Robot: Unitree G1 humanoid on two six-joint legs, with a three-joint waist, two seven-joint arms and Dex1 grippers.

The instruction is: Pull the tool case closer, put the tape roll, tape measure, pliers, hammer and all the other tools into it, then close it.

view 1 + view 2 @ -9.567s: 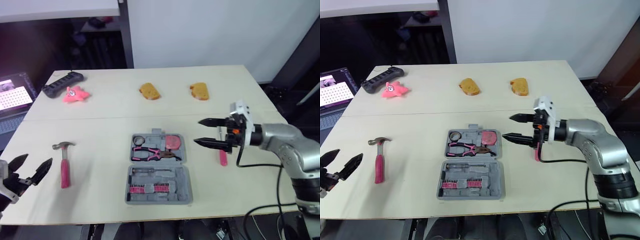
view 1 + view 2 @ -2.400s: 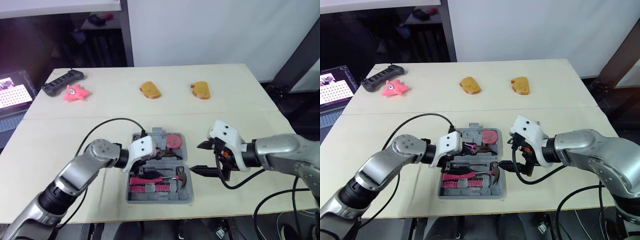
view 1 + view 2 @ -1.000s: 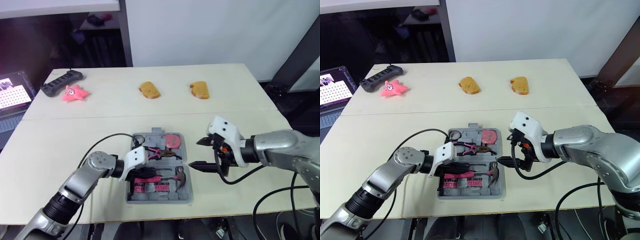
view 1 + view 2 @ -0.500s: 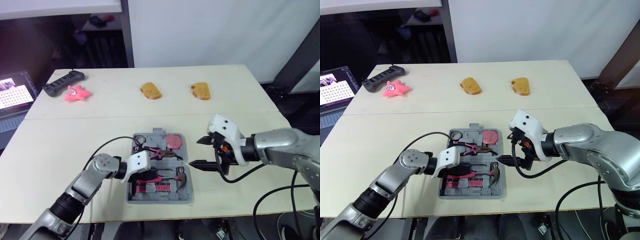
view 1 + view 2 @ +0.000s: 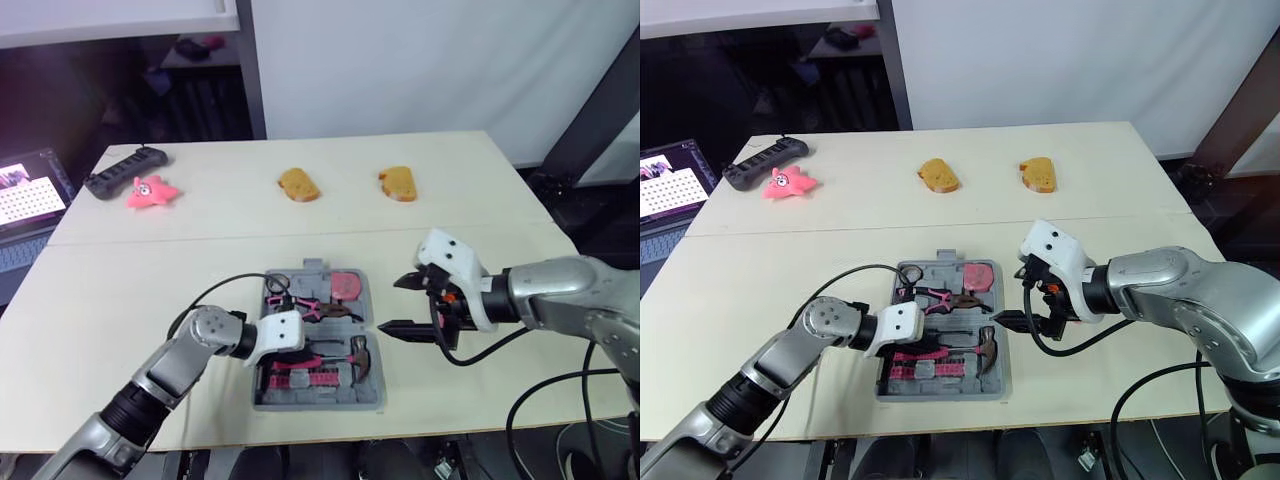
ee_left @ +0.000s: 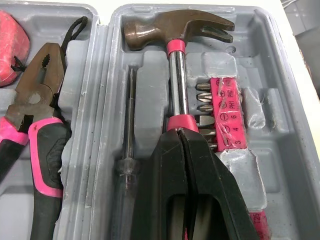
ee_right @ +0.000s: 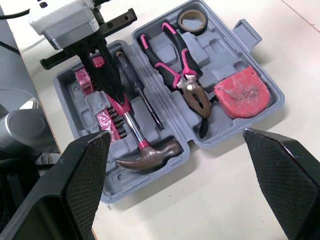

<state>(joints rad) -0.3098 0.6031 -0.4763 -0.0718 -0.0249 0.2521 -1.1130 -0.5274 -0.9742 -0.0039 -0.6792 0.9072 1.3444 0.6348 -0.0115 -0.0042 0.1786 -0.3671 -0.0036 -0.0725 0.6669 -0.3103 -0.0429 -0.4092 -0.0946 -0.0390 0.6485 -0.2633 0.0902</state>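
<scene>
The grey tool case (image 5: 371,388) lies open at the middle of the table. Its far half holds the tape roll (image 5: 277,283), the pink-handled pliers (image 5: 305,305) and the red tape measure (image 5: 346,284). In the near half lie a screwdriver (image 6: 129,125), a pink bit rack and the hammer (image 6: 176,50). My left gripper (image 6: 181,132) is shut, its tips resting on the hammer's pink grip. My right gripper (image 5: 392,305) stands open just beside the case's right edge, with nothing between its fingers.
Two orange bread-like pieces (image 5: 299,184) (image 5: 398,183) lie at the back of the table. A pink toy (image 5: 150,190) and a black bar-shaped device (image 5: 125,170) sit at the back left. A laptop (image 5: 25,195) stands off the left edge.
My left gripper has moved a long way to the right, over the case's near half, and has shut. The right gripper has moved a little toward the front and turned, still open.
</scene>
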